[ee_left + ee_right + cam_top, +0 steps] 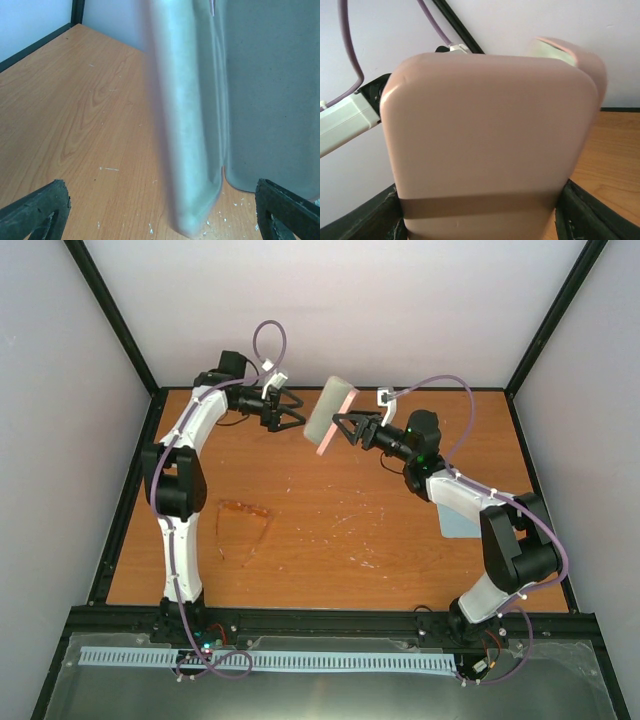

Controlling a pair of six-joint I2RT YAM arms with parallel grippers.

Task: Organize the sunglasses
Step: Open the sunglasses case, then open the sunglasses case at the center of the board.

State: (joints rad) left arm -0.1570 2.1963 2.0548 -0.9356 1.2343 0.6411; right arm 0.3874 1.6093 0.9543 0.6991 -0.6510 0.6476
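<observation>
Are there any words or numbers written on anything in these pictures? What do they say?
None: no word, number, brand or sign can be read in any view.
The pink case is plain on the sides that show, with no label.
The sunglasses on the table are too small to show any print.

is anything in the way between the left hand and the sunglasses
Nothing visible. The left hand, open, hovers at the far side next to the pink case, which the right hand holds up. The sunglasses lie nearer on the table, and the left arm's elbow stands only beside them.
</observation>
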